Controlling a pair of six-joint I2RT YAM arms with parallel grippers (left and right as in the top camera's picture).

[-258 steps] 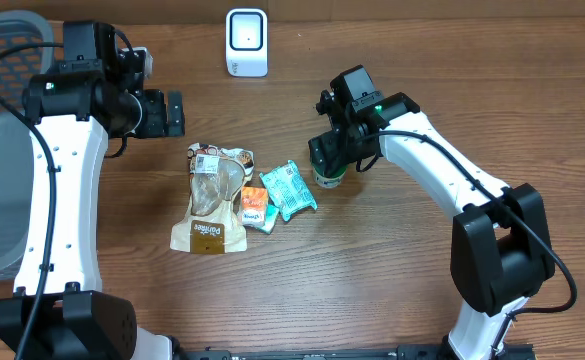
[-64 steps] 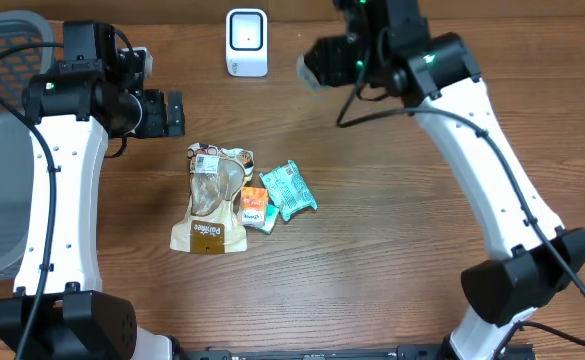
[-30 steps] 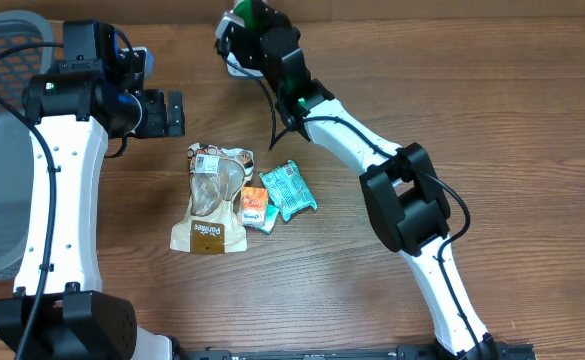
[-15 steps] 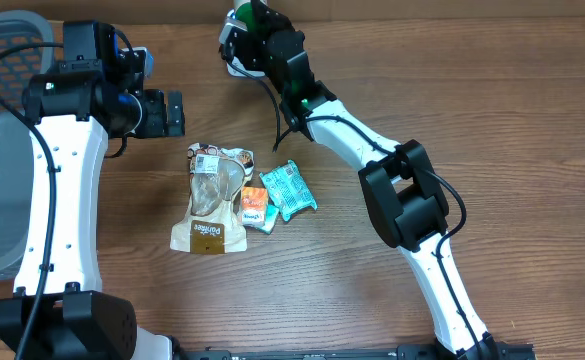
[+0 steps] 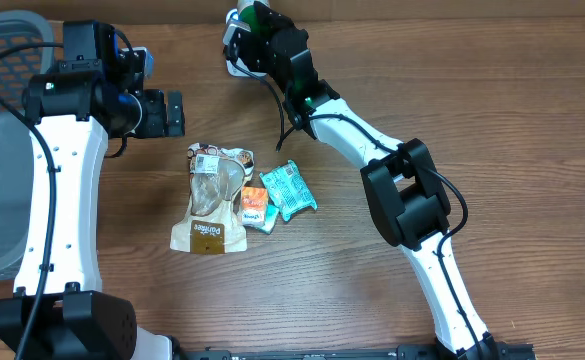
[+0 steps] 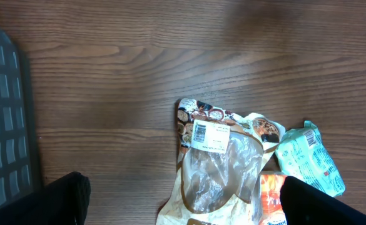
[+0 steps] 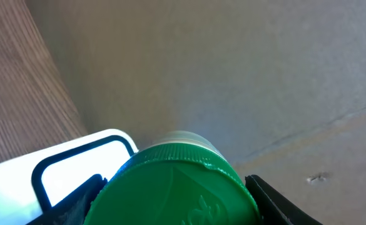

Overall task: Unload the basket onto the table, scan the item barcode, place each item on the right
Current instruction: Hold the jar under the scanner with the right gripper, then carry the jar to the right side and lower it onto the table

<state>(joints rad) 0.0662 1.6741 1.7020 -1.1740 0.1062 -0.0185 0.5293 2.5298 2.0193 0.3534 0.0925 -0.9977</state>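
Scan step: our right tool (image 7: pixel 174 197), part open, gripped the green-capped bottle (image 7: pixel 177 181) right at the scanner (image 7: pixel 64 165), far centre of the counter (image 5: pixel 532 120). Left tool (image 5: pixel 176 114) gaped wide, empty. Next we'd likely carry the bottle away from the scanner.

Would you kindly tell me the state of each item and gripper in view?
left gripper: open, empty.
right gripper: shut on green-lidded container.
green-lidded container: held up at the scanner.
scanner: upright, partly hidden by the container.
clear pouch: lying flat, label up.
orange packet: lying flat beside the pouch.
teal packet: lying flat.
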